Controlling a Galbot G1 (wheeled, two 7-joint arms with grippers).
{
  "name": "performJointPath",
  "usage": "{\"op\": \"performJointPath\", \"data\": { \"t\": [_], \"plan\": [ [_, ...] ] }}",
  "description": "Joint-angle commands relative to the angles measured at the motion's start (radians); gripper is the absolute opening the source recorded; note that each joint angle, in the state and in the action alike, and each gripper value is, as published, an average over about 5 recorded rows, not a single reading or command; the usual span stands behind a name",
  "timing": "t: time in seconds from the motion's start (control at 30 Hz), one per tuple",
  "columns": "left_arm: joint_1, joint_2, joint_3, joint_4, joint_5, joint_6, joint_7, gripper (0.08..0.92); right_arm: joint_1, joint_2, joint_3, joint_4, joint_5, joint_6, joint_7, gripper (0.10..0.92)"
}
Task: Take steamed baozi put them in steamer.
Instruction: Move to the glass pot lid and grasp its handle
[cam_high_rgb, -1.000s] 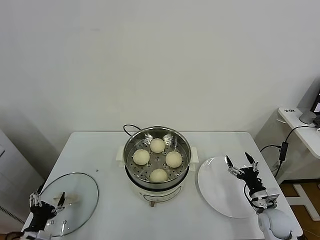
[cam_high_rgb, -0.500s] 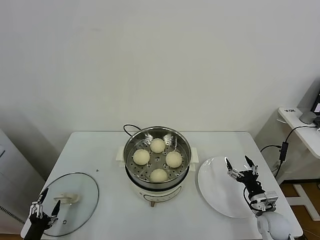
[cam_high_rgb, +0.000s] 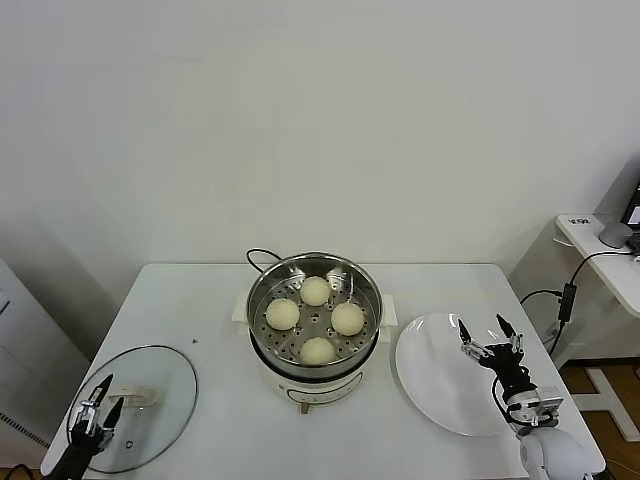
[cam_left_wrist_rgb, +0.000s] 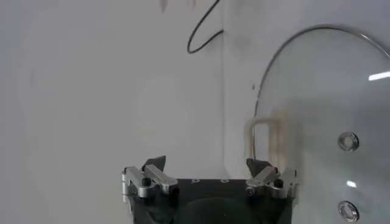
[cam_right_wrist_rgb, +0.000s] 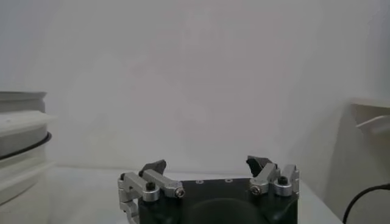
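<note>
Four steamed baozi (cam_high_rgb: 316, 320) sit inside the steamer (cam_high_rgb: 270, 285); both arms are low at the table's near corners.

The buns rest on the perforated tray at roughly twelve, three, six and nine o'clock around its centre, none touching another, so the loading looks finished. The left gripper (cam_high_rgb: 97, 409) hangs over the glass lid (cam_high_rgb: 160, 365) at the steamer's eight o'clock, jaws spread wide and empty. The right gripper (cam_high_rgb: 490, 338) is over the bare white plate (cam_high_rgb: 430, 375) at the steamer's four o'clock, jaws likewise apart with nothing between them. What the step probably calls for is a grip on the lid's handle: the left gripper closing on it, the right arm keeping nearly still over the plate and staying well away from the steamer rim so the buns are not jostled. The black cord (cam_high_rgb: 257, 256) at the pot's eleven o'clock lies out of either arm's way.
</note>
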Motion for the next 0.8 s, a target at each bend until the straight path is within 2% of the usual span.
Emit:
{"op": "performJointPath", "data": {
  "t": [0.03, 0.37, 0.57, 0.67, 0.8],
  "plan": [
    [-0.083, -0.009, -0.003, 0.078, 0.12, -0.028, -0.039, 0.823, -0.003, 0.004, 0.004, -0.002, -0.002, 0.001, -0.005, 0.823],
    [-0.162, -0.011, 0.025, 0.106, 0.104, -0.009, -0.018, 0.823, -0.013, 0.005, 0.014, -0.005, -0.003, 0.006, -0.013, 0.823],
    [-0.146, -0.009, 0.038, 0.085, 0.059, -0.003, 0.007, 0.817, -0.012, 0.004, 0.019, -0.003, -0.002, 0.005, -0.012, 0.823],
    [-0.13, -0.007, 0.036, 0.072, 0.045, -0.002, 0.012, 0.764, -0.007, 0.005, 0.015, -0.004, -0.003, 0.003, -0.012, 0.823],
    [-0.114, -0.004, 0.031, 0.06, 0.027, -0.003, 0.012, 0.646, -0.002, 0.006, 0.01, -0.004, -0.006, 0.002, -0.011, 0.823]
  ]
}}
